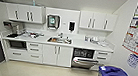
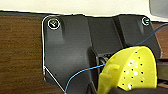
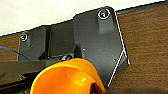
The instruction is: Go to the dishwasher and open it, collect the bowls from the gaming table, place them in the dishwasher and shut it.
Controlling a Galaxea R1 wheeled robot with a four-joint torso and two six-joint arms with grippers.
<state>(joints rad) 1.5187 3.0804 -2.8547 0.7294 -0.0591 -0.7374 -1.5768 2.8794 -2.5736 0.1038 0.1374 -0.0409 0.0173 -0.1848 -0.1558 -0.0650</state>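
Two bowls are riding toward the open dishwasher [image 1: 83, 58] under the bench's right end: yellow bowl [image 2: 130, 70], orange bowl [image 3: 67, 78]. Jaws: grip unclear. Closing in is needed next.

dishwasher [image 1: 83, 58] under counter [image 1: 84, 44] | right of sink [image 1: 59, 40] (door down)

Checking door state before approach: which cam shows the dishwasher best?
The head view. The dishwasher sits under the counter right of the sink, its steel door dropped partly open with the dark inside showing above it. The left wrist view gives a yellow perforated piece, the right wrist view an orange piece, both over wood-grain; no dishwasher there.
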